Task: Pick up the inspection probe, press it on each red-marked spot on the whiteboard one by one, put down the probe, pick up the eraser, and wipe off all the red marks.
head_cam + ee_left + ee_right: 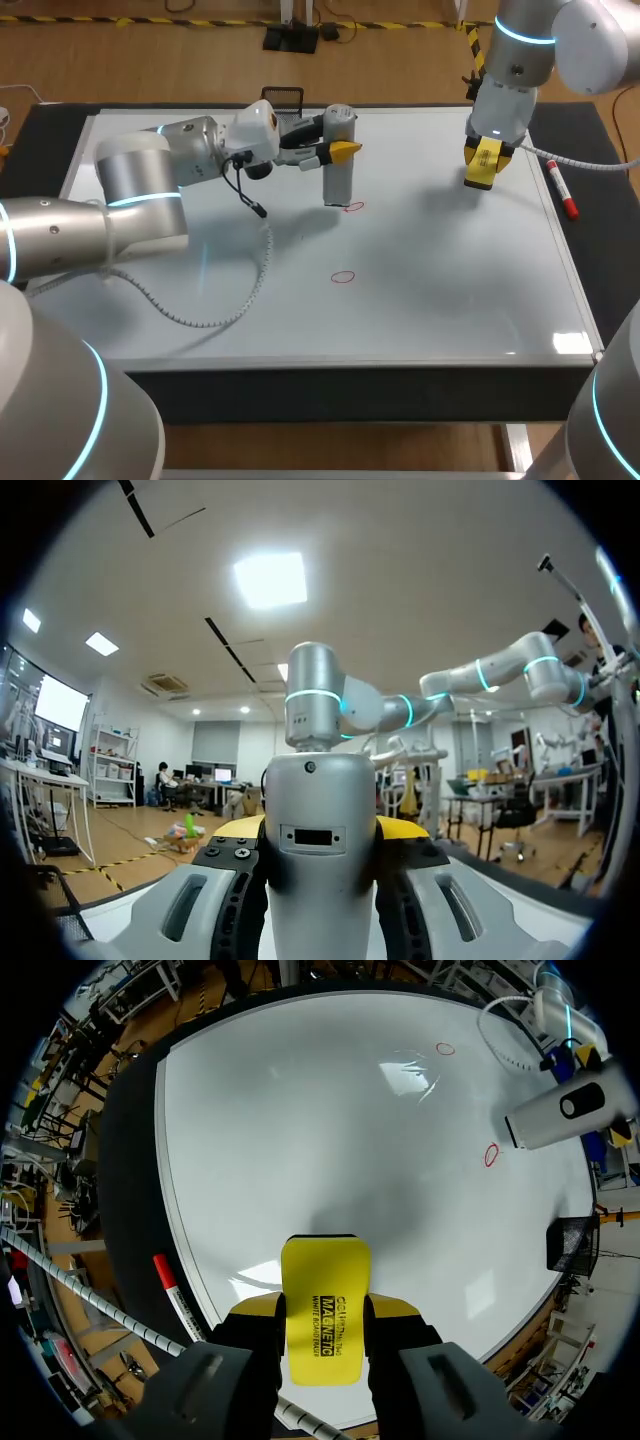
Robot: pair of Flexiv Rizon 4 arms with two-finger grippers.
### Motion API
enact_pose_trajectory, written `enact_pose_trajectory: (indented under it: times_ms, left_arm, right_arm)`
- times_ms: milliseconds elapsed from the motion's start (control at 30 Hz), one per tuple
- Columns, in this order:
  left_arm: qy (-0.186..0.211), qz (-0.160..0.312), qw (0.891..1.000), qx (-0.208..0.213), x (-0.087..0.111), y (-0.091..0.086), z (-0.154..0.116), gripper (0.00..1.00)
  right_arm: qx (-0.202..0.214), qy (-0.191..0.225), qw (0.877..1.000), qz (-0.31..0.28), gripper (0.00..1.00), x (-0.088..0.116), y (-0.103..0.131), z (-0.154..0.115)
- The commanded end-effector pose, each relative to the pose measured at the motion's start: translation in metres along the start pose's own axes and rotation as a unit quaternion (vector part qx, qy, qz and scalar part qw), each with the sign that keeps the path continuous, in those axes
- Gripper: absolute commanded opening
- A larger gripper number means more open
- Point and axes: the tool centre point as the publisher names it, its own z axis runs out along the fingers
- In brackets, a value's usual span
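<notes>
Clamping the probe point(339, 175), judged rigid and slippery, at its upper body, my left fingers point(346, 150) hold it upright; my right fingers point(256, 1310) clamp the light eraser point(325, 1305).

Probe point(320, 850): lower end cut off by left wrist view's edge.
Left gripper point(320, 828) fingertips point(243, 827): we see only yellow slivers either side of probe.
Red mark point(354, 207): we cannot tell whether probe base touches it.
Eraser point(326, 1280): rear end hidden inside right gripper point(325, 1312).
Marker point(178, 1292): both ends in plain view beside that gripper.
Black holder point(283, 97): partly behind left arm point(200, 150).
</notes>
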Motion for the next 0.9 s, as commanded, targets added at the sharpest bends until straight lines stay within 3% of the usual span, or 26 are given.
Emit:
enact_pose_trajectory:
  times_ms: [33, 900]
  left_arm:
    - [0.008, 0.000, 1.000, 0.010, -0.009, 0.010, 0.006, 0.00]
    - [0.041, -0.009, 0.999, 0.010, -0.015, 0.036, 0.017, 0.00]
  right_arm:
    - [0.000, 0.002, 1.000, -0.001, 0.00, 0.000, -0.001, -0.001]
    - [0.000, 0.002, 1.000, -0.001, 0.00, 0.000, -0.001, -0.001]
